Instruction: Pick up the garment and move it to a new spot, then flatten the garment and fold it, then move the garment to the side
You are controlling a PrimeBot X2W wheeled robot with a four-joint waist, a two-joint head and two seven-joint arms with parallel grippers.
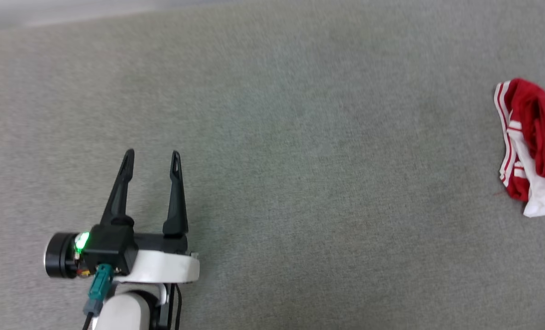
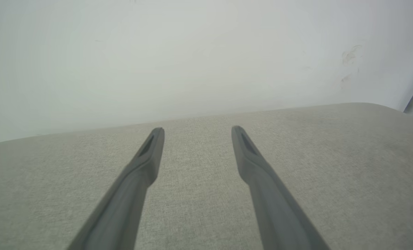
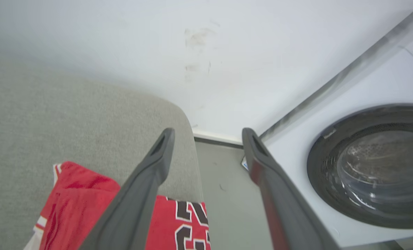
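Over at the far right edge of the grey cushioned surface, the garment lies crumpled, nothing folded yet. Left gripper hovers wide open, empty; right gripper spread above it, empty too.

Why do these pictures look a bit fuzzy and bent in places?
Head view: the grey surface looks softly smeared; light is even. Left wrist view: the left gripper fingers blur near the lens, and the surface's far edge curves. Right wrist view: the washing machine door glass shows faint glare; the shirt looks soft.
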